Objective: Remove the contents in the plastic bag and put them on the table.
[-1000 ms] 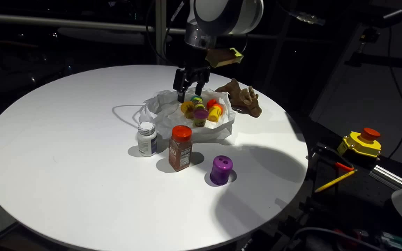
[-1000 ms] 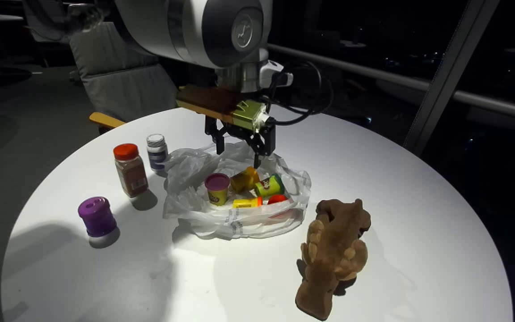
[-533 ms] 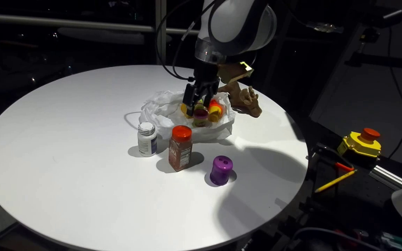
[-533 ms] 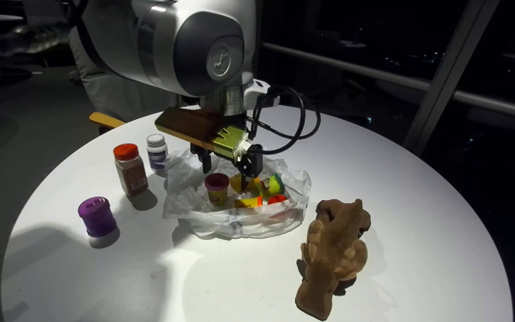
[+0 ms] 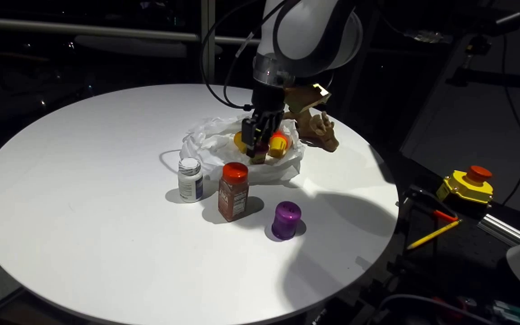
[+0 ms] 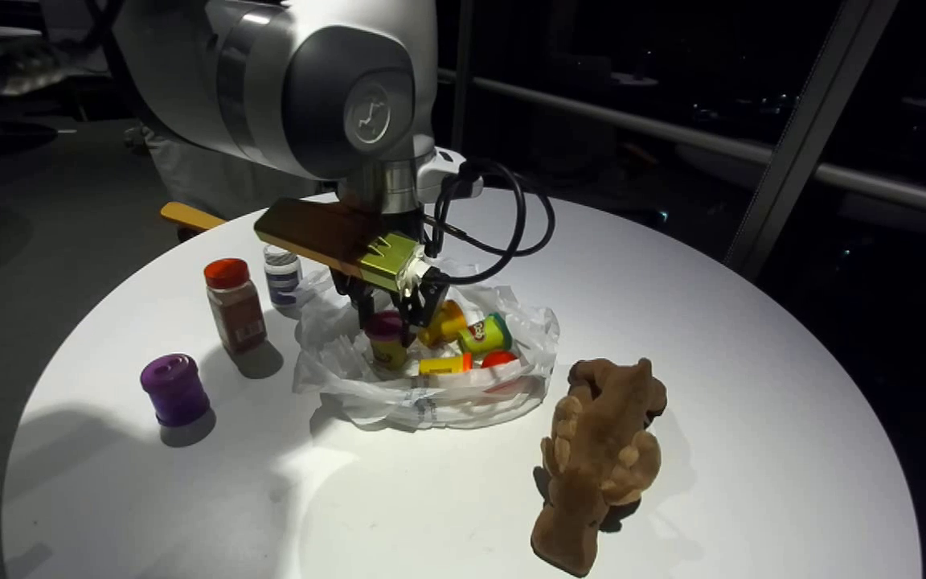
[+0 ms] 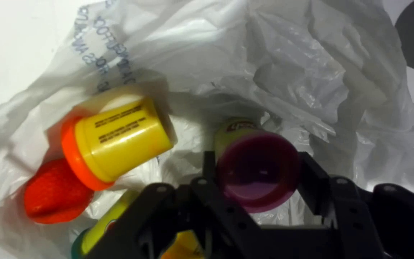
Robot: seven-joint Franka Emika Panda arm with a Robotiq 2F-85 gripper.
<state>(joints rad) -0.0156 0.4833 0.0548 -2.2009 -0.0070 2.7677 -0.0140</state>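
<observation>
The coming move turns on how the purple-lidded tub (image 6: 387, 347) sits to the pincer (image 7: 258, 163): it stands lid up inside the plastic bag (image 6: 399, 408) on the white counter (image 5: 106, 248), directly beneath the pincer and between its two fingers (image 7: 314, 183). The tub's long axis runs close to the line along which the pincer points down, with a slight lean in the wrist view, so a straight lift seems called for before any swing over the crumpled wall of the bag. The pincer stands about as wide as the lid, a finger against each side with no gap to be seen; it appears to have the tub in its grip, though how firmly is not shown.

In the wrist view the pincer itself hides most of the green-lidded tub (image 7: 95, 232) and nearly all of the amber piece (image 7: 183, 246). In an exterior view a finger masks part of the purple-lidded tub's body (image 5: 258, 160). Film cuts off the lower side of the yellow tub (image 6: 444, 365). Whether any film is caught in the grip cannot be made out.
</observation>
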